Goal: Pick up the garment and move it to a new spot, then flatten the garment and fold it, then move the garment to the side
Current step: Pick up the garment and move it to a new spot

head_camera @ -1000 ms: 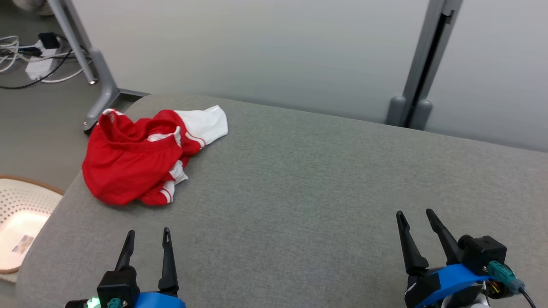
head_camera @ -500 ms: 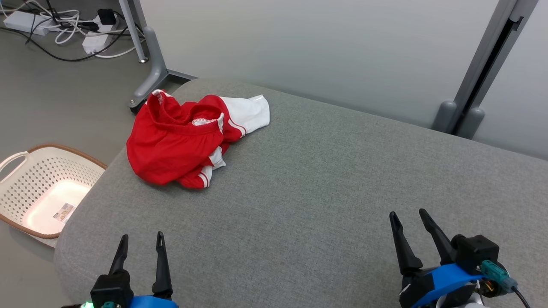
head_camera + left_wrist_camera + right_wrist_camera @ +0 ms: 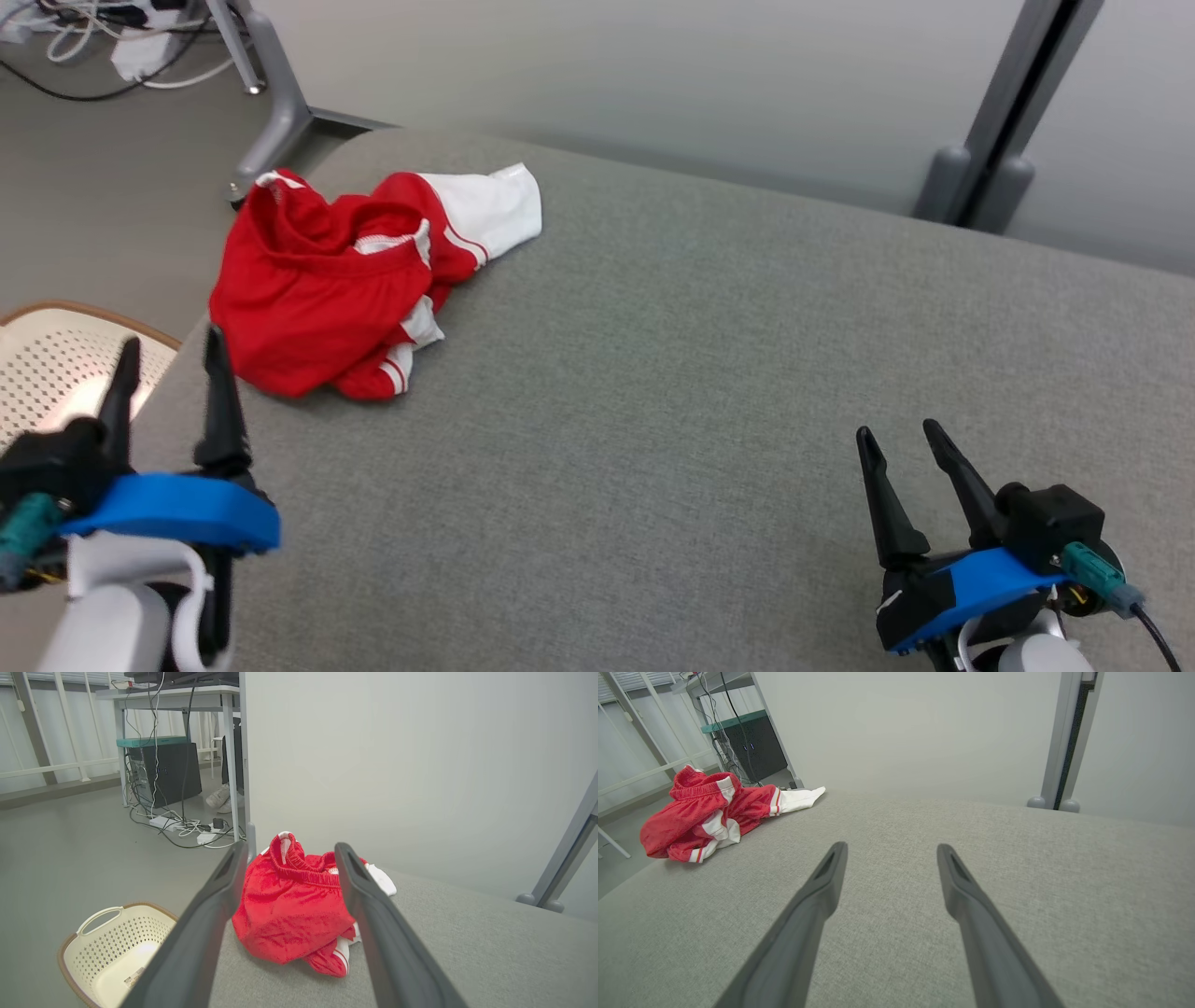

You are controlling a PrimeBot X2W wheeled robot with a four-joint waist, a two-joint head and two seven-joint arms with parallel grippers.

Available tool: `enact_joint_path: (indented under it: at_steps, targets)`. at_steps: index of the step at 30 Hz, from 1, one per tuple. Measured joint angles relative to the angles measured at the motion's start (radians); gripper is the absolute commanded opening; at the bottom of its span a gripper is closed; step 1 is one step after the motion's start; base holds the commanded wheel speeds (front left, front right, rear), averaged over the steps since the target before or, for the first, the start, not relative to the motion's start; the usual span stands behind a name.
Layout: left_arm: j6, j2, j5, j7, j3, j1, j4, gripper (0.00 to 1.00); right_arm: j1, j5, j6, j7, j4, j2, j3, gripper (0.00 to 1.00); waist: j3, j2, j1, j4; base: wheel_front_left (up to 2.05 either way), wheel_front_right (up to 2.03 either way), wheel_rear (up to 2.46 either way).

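Red-and-white crumpled garment (image 3: 331, 285) on grey cloth-covered table (image 3: 709, 373).

No wording is showing clearly enough to be read; a small label (image 3: 134, 976) is lying inside the pale basket (image 3: 100, 913), its print coming out too small and blurred. Nothing else is bearing writing.

Ahead of the left claw (image 3: 173, 336), the crumpled garment (image 3: 299, 317) is occupying the path, with a short strip of open table (image 3: 653, 392) lying between. A basket (image 3: 47, 373) is sitting on the floor below this claw's outer side. Ahead of the right claw (image 3: 897, 429), bare table is extending to the far edge, where a partition (image 3: 653, 75) and its post (image 3: 971, 168) are closing the way.
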Motion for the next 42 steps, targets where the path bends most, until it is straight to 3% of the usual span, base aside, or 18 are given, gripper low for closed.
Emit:
enact_joint_path:
  at_steps: [7, 12, 19, 25, 26, 27, 28, 29, 36, 42]
  targets:
    - [-0.061, 0.093, -0.137, 0.179, 0.093, -0.207, 0.082, 1.0, -0.05, -0.021, 0.0, 0.013, -0.049, -0.001, 0.001, 1.0, 0.132, 0.0, 0.0004, -0.088, 0.0, 0.0, 0.0]
    - [-0.078, 0.156, -0.214, 0.311, 0.137, -0.324, 0.19, 1.0, -0.091, -0.035, 0.0, 0.017, -0.078, -0.001, 0.012, 1.0, 0.235, 0.0, 0.0004, -0.167, 0.0, 0.0, 0.0]
    - [-0.031, 0.218, -0.29, 0.518, 0.18, -0.366, 0.3, 1.0, -0.132, -0.031, 0.0, 0.014, -0.101, 0.0, 0.016, 1.0, 0.339, 0.0, 0.0003, -0.275, 0.0, 0.0, 0.0]
    - [0.025, 0.27, -0.297, 0.694, 0.161, -0.365, 0.348, 1.0, -0.155, -0.023, 0.0, -0.002, -0.105, -0.001, 0.007, 1.0, 0.396, 0.0, 0.0001, -0.339, 0.0, 0.0, 0.0]
    - [0.037, 0.276, -0.301, 0.722, 0.161, -0.364, 0.351, 0.92, -0.158, -0.022, 0.0, -0.005, -0.103, -0.001, 0.006, 1.0, 0.398, 0.0, 0.0001, -0.345, 0.0, 0.0, 0.0]
    - [0.046, 0.28, -0.305, 0.743, 0.161, -0.36, 0.351, 0.49, -0.16, -0.016, 0.0, -0.007, -0.1, -0.001, 0.007, 1.0, 0.398, 0.0, 0.0001, -0.351, 0.0, 0.0, 0.0]
    - [0.053, 0.287, -0.303, 0.751, 0.159, -0.356, 0.344, 0.2, -0.162, -0.014, 0.0, -0.011, -0.098, -0.001, 0.004, 1.0, 0.397, 0.0, 0.0001, -0.355, 0.0, 0.0, 0.0]
    - [0.054, 0.291, -0.301, 0.757, 0.157, -0.352, 0.34, 0.0, -0.162, -0.012, 0.0, -0.016, -0.093, -0.001, 0.002, 1.0, 0.394, 0.0, 0.0001, -0.357, 0.0, 0.0, 0.0]
    - [0.051, 0.322, -0.286, 0.748, 0.157, -0.326, 0.261, 0.0, -0.161, 0.004, 0.0, -0.037, -0.051, -0.001, 0.009, 1.0, 0.315, 0.0, 0.0001, -0.336, 0.0, 0.0, 0.0]
    - [0.021, 0.372, -0.267, 0.729, 0.156, -0.352, 0.165, 0.0, -0.151, 0.03, 0.0, -0.054, -0.012, 0.0, 0.022, 1.0, 0.201, 0.0, -0.0002, -0.312, 0.0, 0.0, 0.0]
